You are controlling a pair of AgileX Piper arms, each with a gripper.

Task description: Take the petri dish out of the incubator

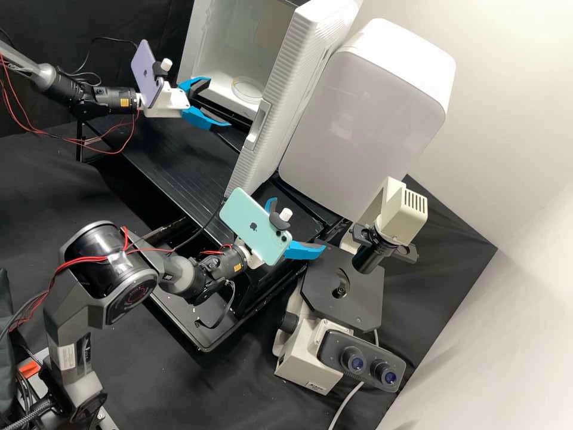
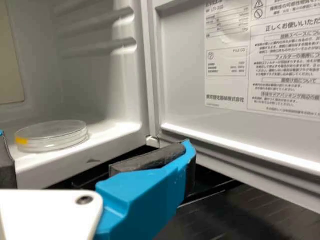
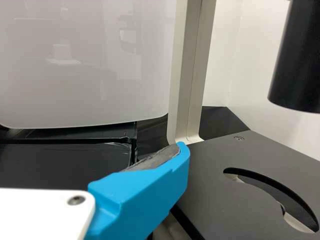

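Note:
A clear petri dish (image 2: 50, 135) with a yellow mark on its side lies flat on the floor of the open white incubator (image 1: 221, 42); from above the petri dish (image 1: 247, 89) shows as a faint ring. My left gripper (image 1: 216, 103) hangs open just outside the incubator's front sill, empty, a short way from the dish. One of its blue fingers (image 2: 150, 192) points at the hinge corner beside the open door (image 2: 235, 65). My right gripper (image 1: 298, 226) stands open and empty lower down, over the edge of the microscope stage (image 3: 250, 170).
The ribbed incubator door (image 1: 286, 95) stands swung open to the right. A big white box (image 1: 370, 113) sits beside it. A microscope (image 1: 334, 352) stands at the front right, its black condenser (image 3: 297, 55) near my right gripper. A black ridged platform (image 1: 179, 161) runs under both.

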